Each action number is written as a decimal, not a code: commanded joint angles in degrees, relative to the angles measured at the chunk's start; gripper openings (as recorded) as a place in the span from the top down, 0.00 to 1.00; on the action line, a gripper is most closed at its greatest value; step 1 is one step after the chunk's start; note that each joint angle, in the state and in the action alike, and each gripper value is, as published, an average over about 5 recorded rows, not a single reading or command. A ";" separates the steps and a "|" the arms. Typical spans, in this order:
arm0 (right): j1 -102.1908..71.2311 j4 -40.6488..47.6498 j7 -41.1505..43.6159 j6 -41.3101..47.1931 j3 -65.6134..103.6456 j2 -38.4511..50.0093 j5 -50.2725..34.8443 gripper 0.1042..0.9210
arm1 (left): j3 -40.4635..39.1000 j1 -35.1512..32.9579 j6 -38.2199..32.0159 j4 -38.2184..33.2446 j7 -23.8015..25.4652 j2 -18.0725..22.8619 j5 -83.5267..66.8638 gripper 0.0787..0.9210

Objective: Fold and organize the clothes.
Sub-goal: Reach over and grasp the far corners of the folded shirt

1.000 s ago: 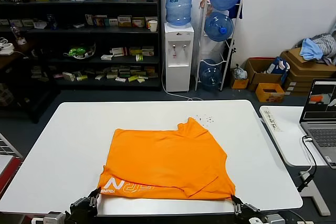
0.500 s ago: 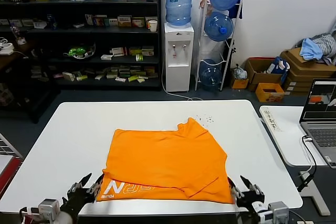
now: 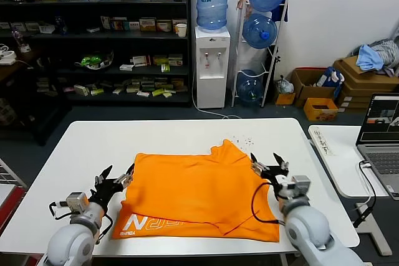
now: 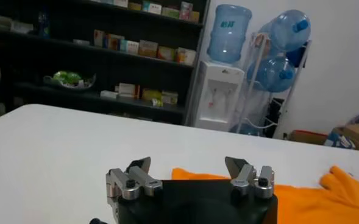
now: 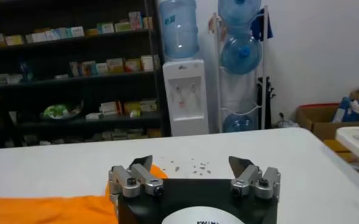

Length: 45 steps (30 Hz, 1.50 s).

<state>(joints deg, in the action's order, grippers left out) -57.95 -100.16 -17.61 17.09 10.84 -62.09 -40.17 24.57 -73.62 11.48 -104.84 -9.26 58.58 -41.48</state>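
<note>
The left gripper hovers at the left edge of the orange T-shirt, its fingers spread wide with nothing between them; in the left wrist view the same gripper shows both fingertips apart above the white table, with the orange T-shirt lying just past them. The right gripper sits at the shirt's far right corner, beside the raised sleeve, and its fingers are likewise spread and hold nothing; in the right wrist view this gripper stands open over the table, a strip of the T-shirt showing off to one side. A black cable loops from the right arm over the shirt's right part. The shirt lies flat near the middle of the white table, closer to the near edge, its near left corner turned up so that white lettering shows. Small dark specks dot the table just beyond the shirt. A laptop stands on a side table to the right.
</note>
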 commanded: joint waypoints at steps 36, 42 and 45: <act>24.53 32.29 1.69 10.96 -10.54 -13.30 0.38 0.12 | -14.11 24.17 3.51 26.28 1.85 3.63 1.99 0.12; 24.23 31.83 1.60 11.07 -10.74 -13.20 0.44 0.15 | -14.30 24.08 3.26 27.14 2.12 3.61 3.77 0.18; 24.23 31.75 1.54 11.09 -10.84 -13.16 0.44 0.23 | -14.34 24.03 2.84 27.57 2.32 3.70 4.85 0.29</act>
<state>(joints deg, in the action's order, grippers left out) -34.13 -69.10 -16.08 27.87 0.14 -74.97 -39.81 10.44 -50.06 14.51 -78.28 -7.06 62.19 -38.36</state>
